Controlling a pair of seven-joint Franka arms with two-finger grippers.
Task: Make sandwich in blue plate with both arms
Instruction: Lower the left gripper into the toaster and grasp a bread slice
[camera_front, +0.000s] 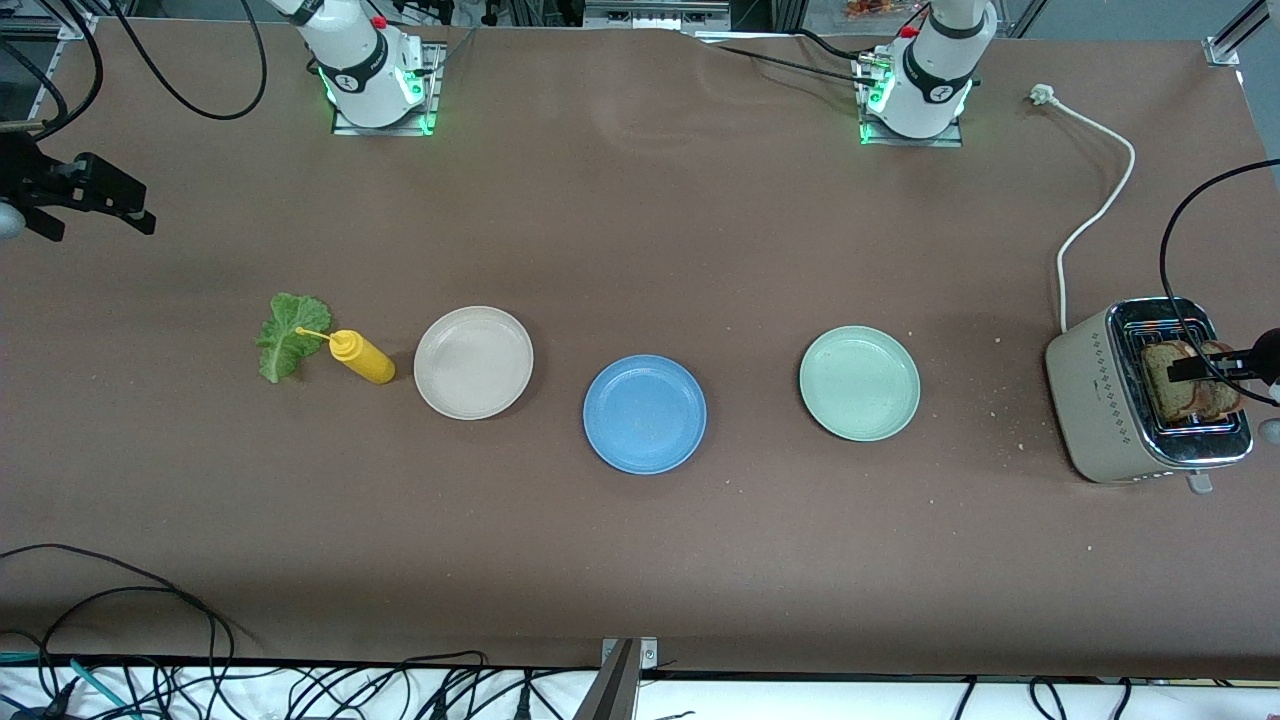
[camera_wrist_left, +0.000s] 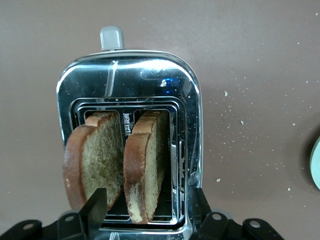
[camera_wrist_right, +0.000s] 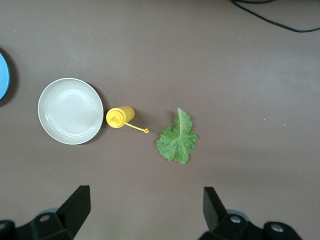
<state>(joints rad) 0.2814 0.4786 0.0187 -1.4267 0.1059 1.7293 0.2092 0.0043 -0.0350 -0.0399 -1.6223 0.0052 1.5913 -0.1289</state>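
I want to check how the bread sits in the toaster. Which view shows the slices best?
The left wrist view: both bread slices stand upright in the toaster slots, seen from directly above. The front view shows them small and partly covered by the left pincer. The right wrist view shows none.

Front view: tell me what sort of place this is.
Probably a robotics lab bench staged as a kitchen: two arm bases bolted to a brown-covered table, loose cables along its edge, and a toaster holding bread slices beside coloured plates.
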